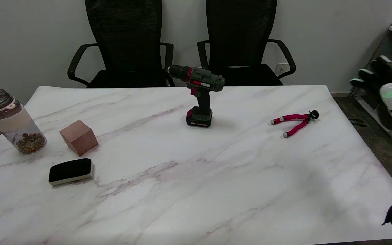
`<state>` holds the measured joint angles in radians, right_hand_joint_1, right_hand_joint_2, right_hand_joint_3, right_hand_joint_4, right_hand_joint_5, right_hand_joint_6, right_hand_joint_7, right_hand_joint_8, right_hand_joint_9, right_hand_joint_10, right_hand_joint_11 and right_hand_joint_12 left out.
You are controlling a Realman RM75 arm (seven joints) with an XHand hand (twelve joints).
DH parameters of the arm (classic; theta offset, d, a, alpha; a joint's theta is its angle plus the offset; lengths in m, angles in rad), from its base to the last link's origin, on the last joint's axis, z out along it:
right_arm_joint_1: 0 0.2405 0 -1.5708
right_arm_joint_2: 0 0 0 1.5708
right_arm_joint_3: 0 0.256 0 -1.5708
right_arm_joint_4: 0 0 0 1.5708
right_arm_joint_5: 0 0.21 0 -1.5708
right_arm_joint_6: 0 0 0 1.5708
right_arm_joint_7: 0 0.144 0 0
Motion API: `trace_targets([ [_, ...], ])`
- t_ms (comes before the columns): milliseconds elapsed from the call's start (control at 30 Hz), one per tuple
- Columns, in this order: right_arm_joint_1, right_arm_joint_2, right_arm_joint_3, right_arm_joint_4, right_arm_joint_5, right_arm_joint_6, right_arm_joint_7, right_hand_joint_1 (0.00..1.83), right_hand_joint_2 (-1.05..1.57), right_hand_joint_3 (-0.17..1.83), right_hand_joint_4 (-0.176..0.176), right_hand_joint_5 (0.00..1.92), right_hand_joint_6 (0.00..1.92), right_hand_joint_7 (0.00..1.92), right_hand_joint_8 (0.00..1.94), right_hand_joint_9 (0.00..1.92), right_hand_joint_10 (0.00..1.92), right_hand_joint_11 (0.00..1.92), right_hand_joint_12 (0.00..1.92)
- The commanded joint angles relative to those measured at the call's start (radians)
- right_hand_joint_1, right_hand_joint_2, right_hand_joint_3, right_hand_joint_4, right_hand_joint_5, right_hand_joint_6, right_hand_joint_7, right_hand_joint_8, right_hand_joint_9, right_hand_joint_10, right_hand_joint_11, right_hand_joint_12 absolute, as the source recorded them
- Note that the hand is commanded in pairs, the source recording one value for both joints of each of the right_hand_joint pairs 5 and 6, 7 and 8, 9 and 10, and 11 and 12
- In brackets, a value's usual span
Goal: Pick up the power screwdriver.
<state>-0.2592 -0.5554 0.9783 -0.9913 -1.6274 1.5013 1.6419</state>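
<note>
The power screwdriver (199,95), dark green and black with red trim, stands upright on its battery base at the far middle of the marble table (182,177), its chuck pointing left. My right hand (385,86) hovers in the air past the table's right edge, far to the right of the screwdriver. Its fingers are spread apart and hold nothing. A green light glows on the back of the hand.
A red flexible mini tripod (294,123) lies right of the screwdriver. At the left are a wooden cube (78,137), a black whiteboard eraser (70,171) and a clear jar (12,121) with brown bits. Two black chairs (240,44) stand behind the table.
</note>
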Motion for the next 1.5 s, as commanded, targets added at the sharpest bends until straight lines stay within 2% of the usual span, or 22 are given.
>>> trace_targets([
  [33,0.163,-0.055,-0.019,-0.257,-0.241,-0.419,-0.227,0.83,0.14,0.67,-0.023,0.28,0.28,0.28,0.28,0.48,0.48,0.63,0.63],
  [133,0.219,-0.082,-0.049,-0.266,-0.265,-0.449,-0.24,0.83,0.1,0.67,-0.002,0.27,0.27,0.27,0.27,0.46,0.46,0.61,0.61],
  [467,0.495,-0.188,-0.294,-0.179,-0.284,-0.492,-0.24,0.83,0.09,0.64,-0.003,0.27,0.27,0.27,0.27,0.45,0.45,0.59,0.59],
  [600,0.555,-0.227,-0.335,-0.148,-0.295,-0.51,-0.236,0.83,0.09,0.64,0.0,0.27,0.27,0.27,0.27,0.45,0.45,0.58,0.58],
  [967,0.65,-0.369,-0.349,0.02,-0.332,-0.586,-0.23,0.84,0.0,0.67,0.036,0.26,0.26,0.26,0.26,0.42,0.42,0.5,0.5],
  [1133,0.686,-0.426,-0.356,0.132,-0.328,-0.608,-0.226,0.85,-0.03,0.68,0.056,0.32,0.32,0.32,0.32,0.4,0.4,0.46,0.46],
  [1267,0.701,-0.437,-0.356,0.181,-0.33,-0.608,-0.195,0.85,-0.1,0.71,0.095,0.38,0.38,0.38,0.38,0.35,0.35,0.38,0.38],
  [1500,0.73,-0.44,-0.382,0.215,-0.331,-0.62,-0.174,0.89,-0.15,0.69,0.118,0.38,0.38,0.38,0.38,0.34,0.34,0.36,0.36],
])
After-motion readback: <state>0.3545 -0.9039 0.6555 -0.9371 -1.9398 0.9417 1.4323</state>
